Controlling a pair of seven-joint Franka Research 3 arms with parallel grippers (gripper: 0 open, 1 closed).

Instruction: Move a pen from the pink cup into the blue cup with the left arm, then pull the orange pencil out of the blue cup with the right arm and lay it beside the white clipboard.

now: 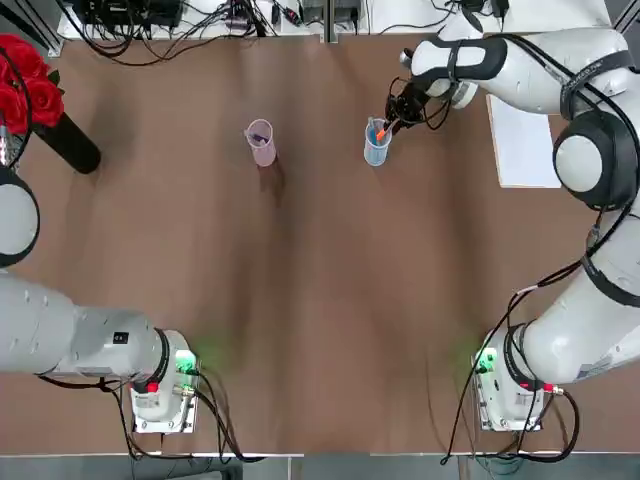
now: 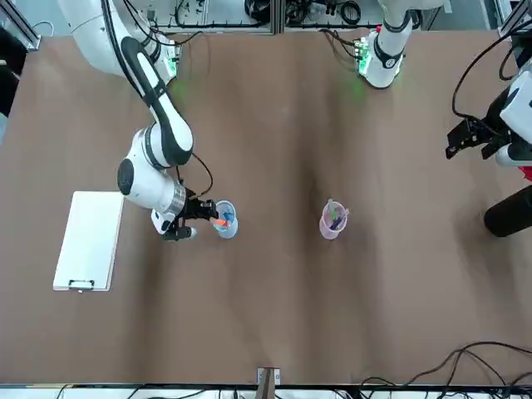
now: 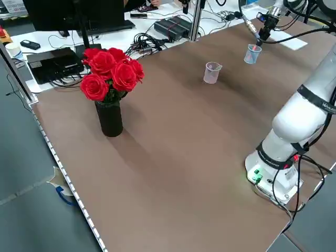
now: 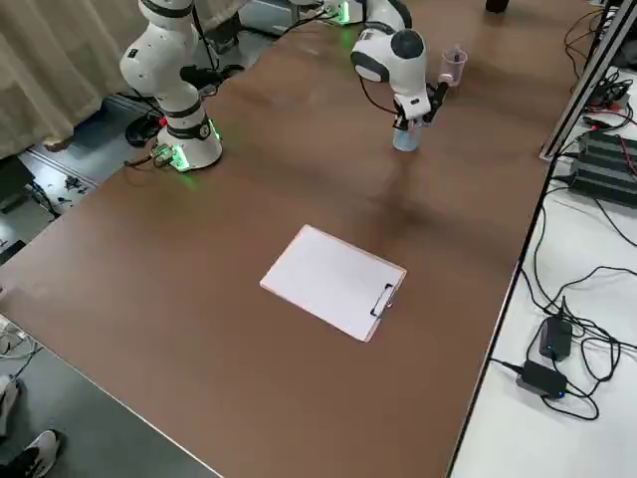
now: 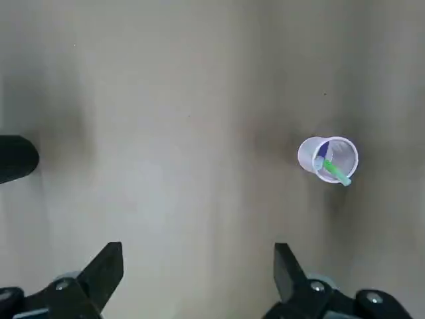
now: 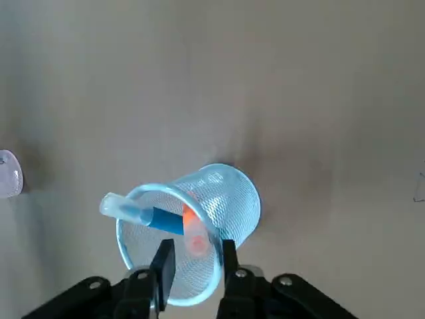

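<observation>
Nearest the robot's side of the table, we see two smooth white arm bases, the left (image 1: 165, 400) and the right (image 1: 510, 400), standing on the matte brown tabletop (image 1: 300, 350) with glossy black cables looped around them. Farther out, our left gripper (image 5: 199, 262) hangs above the table on the left side, well apart from the pink cup; its black fingers are spread wide and hold nothing. Our right gripper (image 6: 196, 266) is at the rim of the blue cup, fingers partly apart, one on either side of the orange pencil's end; we cannot tell whether either one touches it. The blue cup (image 6: 229, 199) is a round, translucent tumbler with a fine mesh-like texture and a thick, smooth rim. Inside, the orange pencil (image 6: 192, 222) shows a bright orange body and a rounded, cloudy end, beside a blue pen (image 6: 166, 220) with a clear tip leaning over the rim. The pink cup (image 5: 311, 154), pale and thin-walled, holds a green pen (image 5: 337, 171) and a dark purple one (image 5: 323, 149). To the right of the blue cup lies the flat, rectangular white clipboard (image 4: 333, 282) with its thin metal clip. On the left stands a smooth black cylindrical vase (image 3: 109, 118) of layered red roses (image 3: 113, 73); beyond the table, thin black cables tangle across a white desk (image 4: 567, 368).
</observation>
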